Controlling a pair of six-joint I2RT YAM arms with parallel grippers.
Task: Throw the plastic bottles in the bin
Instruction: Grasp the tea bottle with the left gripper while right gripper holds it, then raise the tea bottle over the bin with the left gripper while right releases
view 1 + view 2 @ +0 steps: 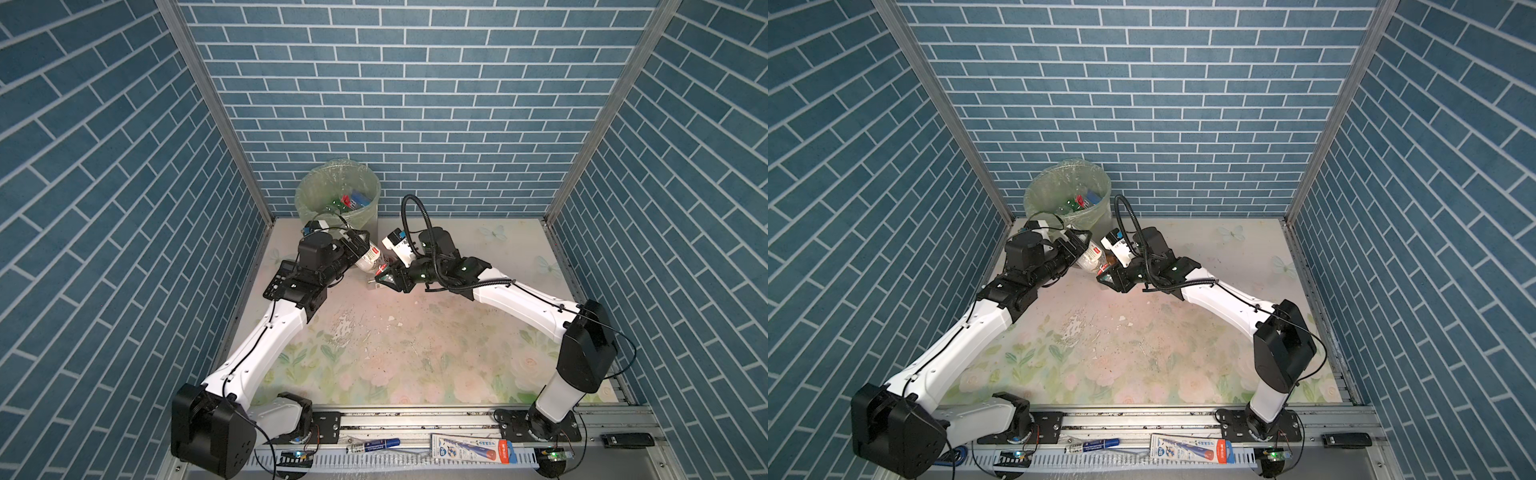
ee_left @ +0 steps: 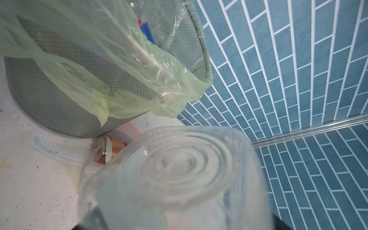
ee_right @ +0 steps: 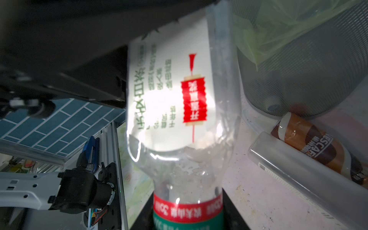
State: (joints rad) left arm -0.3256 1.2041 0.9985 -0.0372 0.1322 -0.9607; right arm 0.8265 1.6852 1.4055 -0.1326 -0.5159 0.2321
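Observation:
A clear plastic bottle with a white label hangs between both arms just in front of the bin. My right gripper is shut on the bottle's neck, by its red and green band. My left gripper stands wide open around the bottle's base end; contact cannot be seen. The grey mesh bin, lined with a pale green bag, holds several bottles. A brown-wrapped bottle lies at the bin's foot.
A frosted clear cylinder lies beside the brown-wrapped bottle. A black calculator sits under my left wrist. A blue marker and a packaged item lie on the front rail. Blue brick walls close in three sides.

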